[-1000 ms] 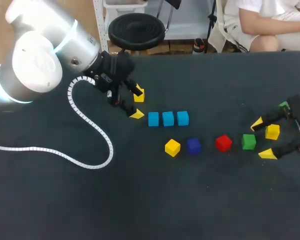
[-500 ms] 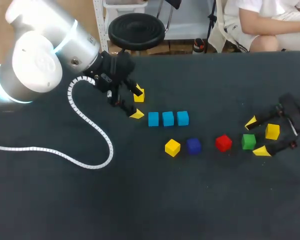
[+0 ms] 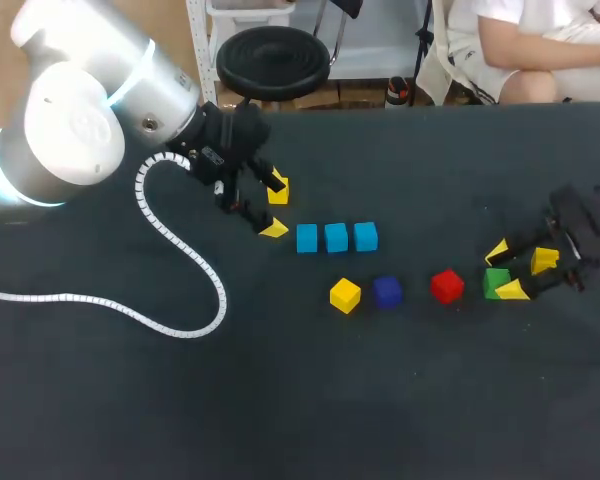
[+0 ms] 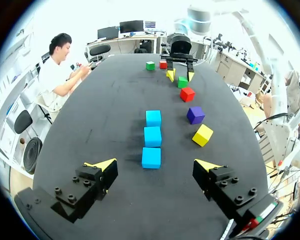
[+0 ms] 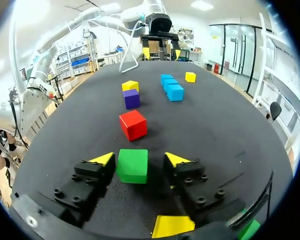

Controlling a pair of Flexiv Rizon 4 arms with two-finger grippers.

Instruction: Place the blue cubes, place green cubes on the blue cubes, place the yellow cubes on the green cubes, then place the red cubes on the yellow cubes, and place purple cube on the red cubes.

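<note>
Three light-blue cubes (image 3: 336, 237) sit close together in a straight row near the middle of the black desk (image 3: 280, 400), and everything else is placed from that row. Just off the row's left end hangs the left pincer (image 3: 275, 207), its yellow-tipped fingers spread wide with nothing between them; a small yellow cube (image 3: 279, 192) lies close by its far fingertip. On the near side of the row, a loose line of cubes runs off toward the right: a yellow cube (image 3: 345, 295) first, a dark purple cube (image 3: 386, 291) just beside it, then a red cube (image 3: 446, 286) a little apart. Farther out, well past the row's right end, is a green cube (image 5: 132, 165). The right pincer (image 3: 504, 271) is down at this green cube, with one finger on each side of it. The fingers stand apart, and the right wrist view shows a gap on at least one side, so the cube is not clamped. Another yellow cube (image 3: 544, 260) lies just beyond, farther from the row, beside the right pincer's fingers.
</note>
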